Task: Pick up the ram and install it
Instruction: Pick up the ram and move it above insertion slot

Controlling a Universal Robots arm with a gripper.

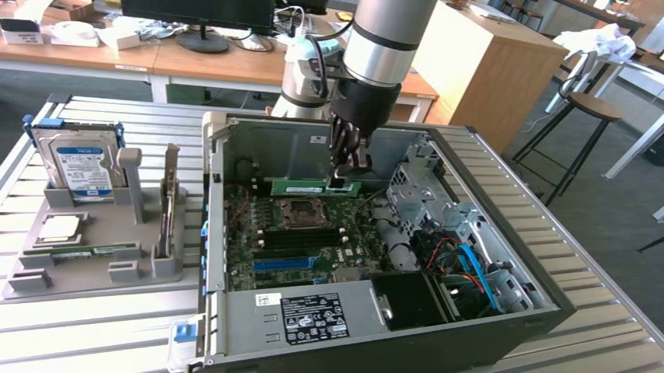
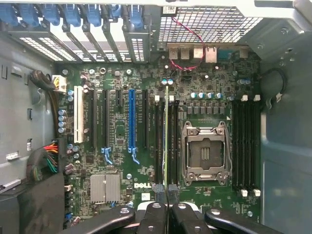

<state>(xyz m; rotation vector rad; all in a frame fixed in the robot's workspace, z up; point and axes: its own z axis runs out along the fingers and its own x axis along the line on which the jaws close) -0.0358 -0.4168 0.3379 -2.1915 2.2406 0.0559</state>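
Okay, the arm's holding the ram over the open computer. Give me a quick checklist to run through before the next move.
1. Grip on the ram: ok, the hand is shut on it.
2. Position over the motherboard in the open case: ok.
3. Stick parallel to the memory slots beside the processor socket: ok, seen edge-on in the wrist view.
4. Centred over one slot: cannot tell.
5. Slot latches open: cannot tell.
6. Seated in a slot: not ok, it hangs above the board.
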